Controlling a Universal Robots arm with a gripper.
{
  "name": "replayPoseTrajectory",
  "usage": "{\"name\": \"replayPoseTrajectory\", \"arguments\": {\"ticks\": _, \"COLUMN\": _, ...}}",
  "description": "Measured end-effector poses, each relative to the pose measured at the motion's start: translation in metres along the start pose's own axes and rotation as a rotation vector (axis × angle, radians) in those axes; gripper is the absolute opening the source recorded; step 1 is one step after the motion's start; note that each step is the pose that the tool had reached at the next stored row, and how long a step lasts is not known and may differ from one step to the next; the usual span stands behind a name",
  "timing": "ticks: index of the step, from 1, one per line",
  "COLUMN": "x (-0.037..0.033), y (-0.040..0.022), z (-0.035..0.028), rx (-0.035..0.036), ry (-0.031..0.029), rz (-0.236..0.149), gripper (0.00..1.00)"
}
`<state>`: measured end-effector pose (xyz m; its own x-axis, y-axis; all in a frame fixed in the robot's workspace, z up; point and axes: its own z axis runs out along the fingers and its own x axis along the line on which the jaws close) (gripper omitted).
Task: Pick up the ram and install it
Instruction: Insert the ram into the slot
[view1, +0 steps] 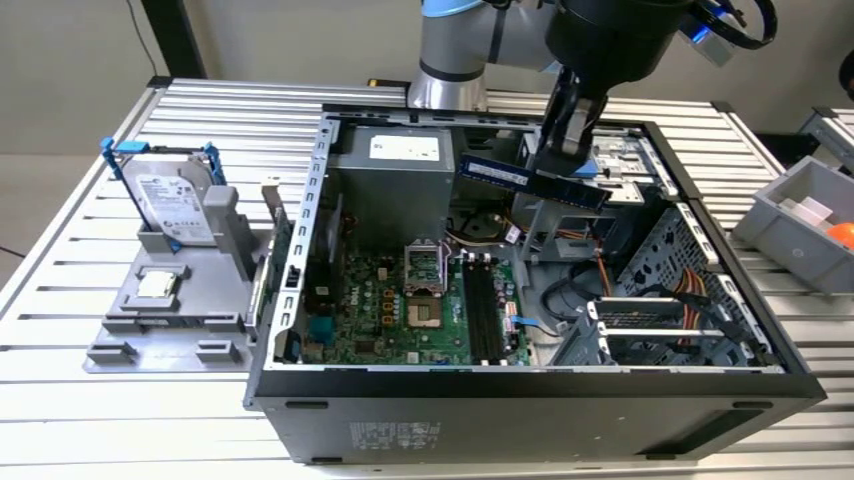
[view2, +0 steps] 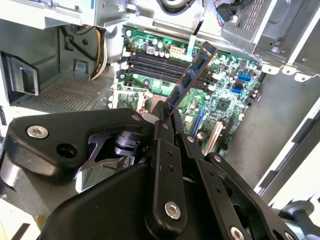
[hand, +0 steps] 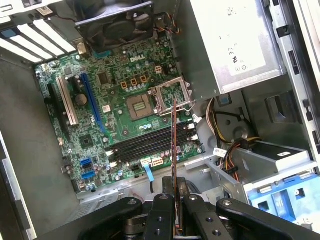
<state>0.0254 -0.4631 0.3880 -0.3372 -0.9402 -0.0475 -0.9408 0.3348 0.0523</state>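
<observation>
So the ram (view1: 501, 172) is hanging over the open case (view1: 534, 405)
End effector (view1: 558, 165) is clamped tight on the ram, stick tilted and well clear of the motherboard (hand: 115, 115). In the first wrist view it's edge-on above the memory slots (hand: 145, 145), not seated. Hard drive (view1: 174, 205) sits off at the exterior view's left.

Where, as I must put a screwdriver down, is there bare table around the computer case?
Bare table lies beside the grey fixture, at the exterior view's lower left, and between the computer case and the grey bin on its right. Inside the case is crowded: the gripper holds the ram there.
</observation>
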Motion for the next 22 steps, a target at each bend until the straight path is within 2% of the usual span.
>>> {"name": "replayPoseTrajectory", "arguments": {"ticks": 22, "x": 0.0, "y": 0.0, "z": 0.0, "rx": 0.001, "ry": -0.0012, "rz": 0.022, "gripper": 0.0}}
